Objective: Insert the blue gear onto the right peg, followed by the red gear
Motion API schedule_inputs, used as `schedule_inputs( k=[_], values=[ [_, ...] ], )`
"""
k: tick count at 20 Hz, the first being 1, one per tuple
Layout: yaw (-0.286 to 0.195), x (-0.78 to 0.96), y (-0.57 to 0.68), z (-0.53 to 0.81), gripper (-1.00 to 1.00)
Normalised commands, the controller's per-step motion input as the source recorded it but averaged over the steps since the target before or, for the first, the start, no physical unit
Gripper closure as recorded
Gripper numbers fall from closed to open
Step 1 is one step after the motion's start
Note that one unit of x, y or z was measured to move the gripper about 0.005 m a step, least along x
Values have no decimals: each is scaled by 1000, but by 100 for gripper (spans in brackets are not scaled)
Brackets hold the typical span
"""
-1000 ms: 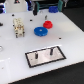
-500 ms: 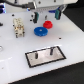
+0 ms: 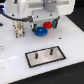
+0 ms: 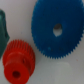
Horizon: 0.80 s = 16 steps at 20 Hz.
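the white table (image 3: 10, 55) carries the grey plate (image 3: 46, 54) with two pegs, and both pegs stand bare, also the right peg (image 3: 51, 50). so nothing of the task is done yet. the blue gear (image 3: 40, 33) lies flat on the table, well apart from the plate, and the smaller red gear (image 3: 48, 24) is just beside it. the gripper (image 3: 44, 21) hovers above them; i cannot tell if its jaws are apart.

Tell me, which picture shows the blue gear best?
The wrist view. The blue gear fills much of the picture there, so its teeth and centre hole show clearly. The exterior view shows only a small blurry blue disc, partly tucked under the gripper.
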Motion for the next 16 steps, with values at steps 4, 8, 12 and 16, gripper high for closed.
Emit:
schedule_inputs(
  k=[4,8,12,16],
  values=[
    [0,-190,2,-353,-100],
    [0,-167,0,-117,100],
    [0,-109,0,0,100],
    [0,-175,-1,-103,100]
  ],
)
